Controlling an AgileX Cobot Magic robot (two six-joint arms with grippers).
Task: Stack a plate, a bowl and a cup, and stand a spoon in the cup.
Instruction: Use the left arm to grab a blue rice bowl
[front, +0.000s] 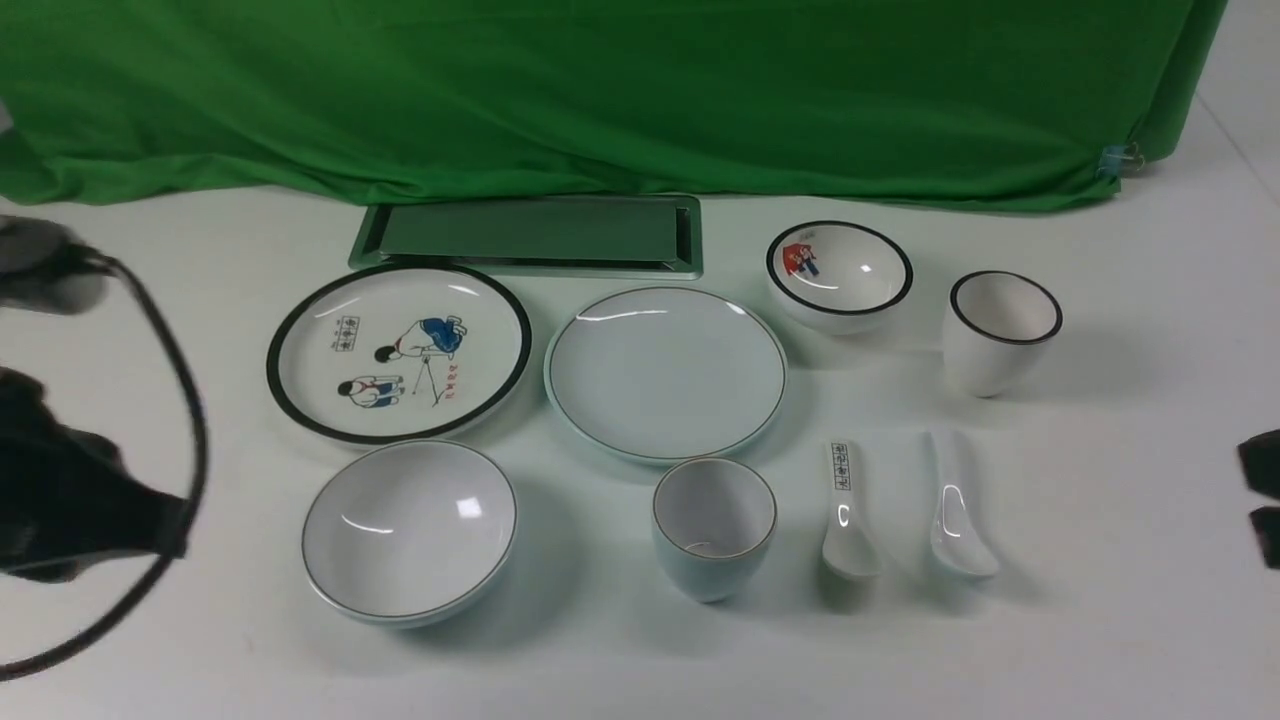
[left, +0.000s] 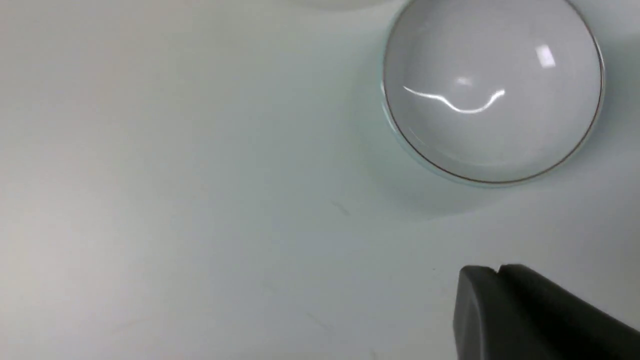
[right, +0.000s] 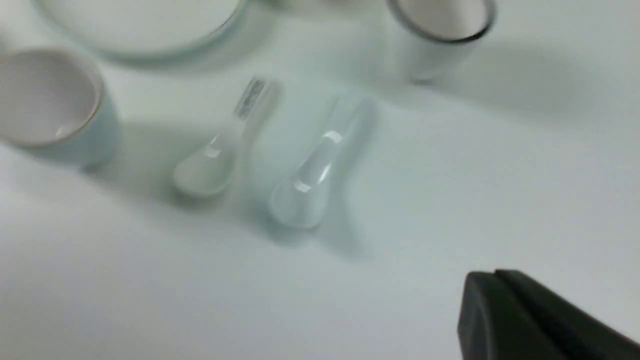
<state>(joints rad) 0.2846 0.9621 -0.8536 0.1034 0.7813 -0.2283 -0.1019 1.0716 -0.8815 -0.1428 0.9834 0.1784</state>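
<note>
The pale blue-green plate (front: 665, 372) lies mid-table. The plain bowl (front: 410, 530) stands at the front left, and the blue-green cup (front: 714, 525) in front of the plate. The unmarked white spoon (front: 958, 520) lies to the right of a marked one. At the left edge my left gripper (front: 172, 525) is blurred. In the left wrist view it (left: 497, 270) is shut on nothing, apart from the bowl (left: 492, 90). My right gripper (front: 1262, 500) shows at the right edge. In the right wrist view it (right: 492, 274) is shut and empty, some way from the spoon (right: 315, 170) and cup (right: 47, 100).
A cartoon plate (front: 398, 352), a small black-rimmed bowl (front: 838, 272) and a black-rimmed white cup (front: 1000, 330) share the table. A spoon with black characters (front: 845, 515) lies beside the plain one. A green tray (front: 530, 235) and green cloth (front: 640, 90) sit behind.
</note>
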